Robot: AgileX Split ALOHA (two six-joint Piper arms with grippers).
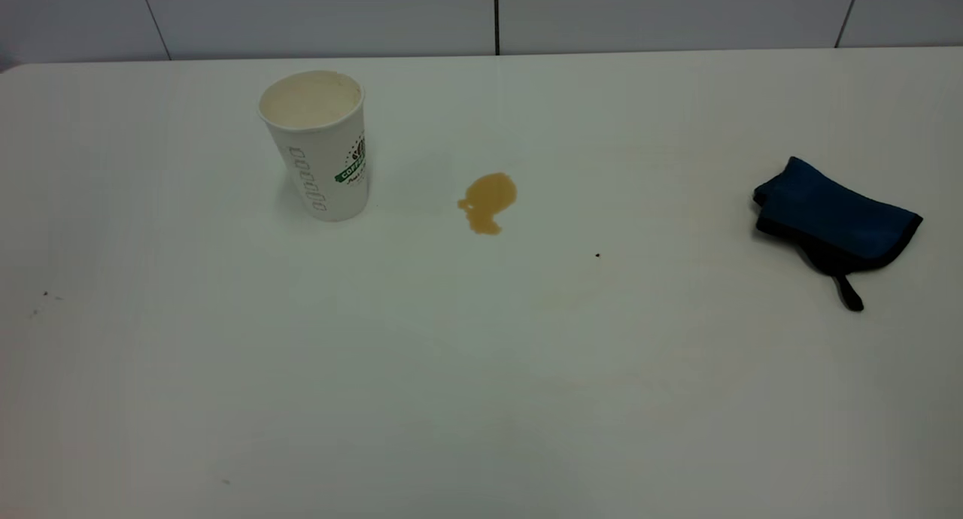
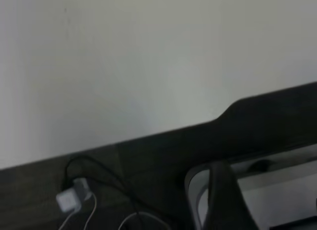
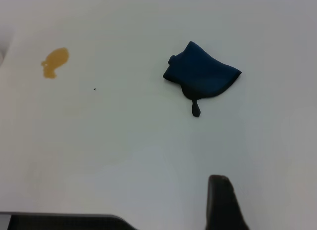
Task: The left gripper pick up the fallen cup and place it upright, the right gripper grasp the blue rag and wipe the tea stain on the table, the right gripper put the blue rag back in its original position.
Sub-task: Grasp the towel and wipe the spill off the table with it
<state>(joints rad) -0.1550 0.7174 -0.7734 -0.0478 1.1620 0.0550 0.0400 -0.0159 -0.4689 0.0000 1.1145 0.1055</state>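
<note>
The white paper cup (image 1: pixel 320 143) with the green logo band stands upright on the white table (image 1: pixel 481 399), at the back left. The amber tea stain (image 1: pixel 487 201) lies just right of it; it also shows in the right wrist view (image 3: pixel 54 62). The dark-blue rag (image 1: pixel 835 222) lies folded at the far right with its black loop tab toward the front; it also shows in the right wrist view (image 3: pixel 200 77). Neither arm shows in the exterior view. My right gripper (image 3: pixel 223 203) hovers well back from the rag. My left gripper (image 2: pixel 223 203) is beyond the table's edge.
A tiny black speck (image 1: pixel 597 255) lies between stain and rag. A grey panelled wall (image 1: pixel 481 15) runs behind the table. In the left wrist view the table's edge (image 2: pixel 148 136) borders a dark floor with a white plug and cables (image 2: pixel 72 198).
</note>
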